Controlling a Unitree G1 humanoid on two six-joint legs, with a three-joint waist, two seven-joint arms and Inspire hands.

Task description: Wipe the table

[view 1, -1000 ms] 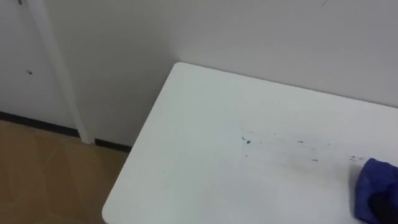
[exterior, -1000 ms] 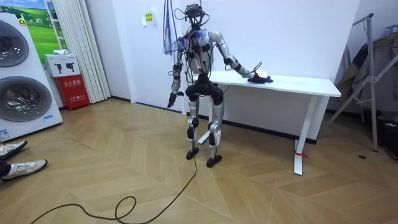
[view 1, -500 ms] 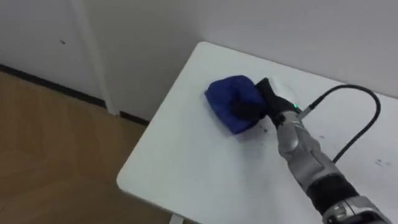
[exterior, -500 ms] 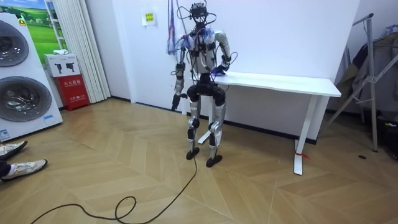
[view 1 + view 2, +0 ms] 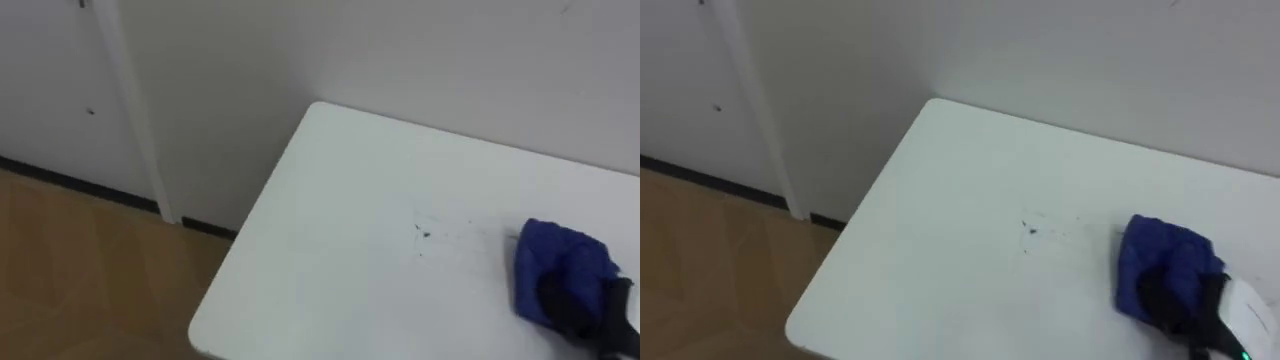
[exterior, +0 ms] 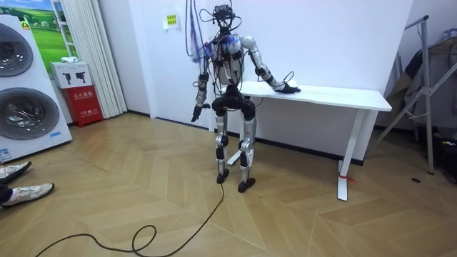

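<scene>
1. Blue cloth (image 5: 1155, 255), crumpled and bunched, lies on the white table (image 5: 960, 260) under the right hand (image 5: 1180, 305) (shut).
2. Dark smudges (image 5: 1032, 230) just left of that hand.
3. Left hand (image 6: 193, 116) hangs at the hip, open.

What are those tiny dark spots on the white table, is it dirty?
Yes. A few small dark specks mark the white table, just left of the blue cloth under the right hand. They look like smudges not yet wiped away. Nothing else looks odd.
</scene>
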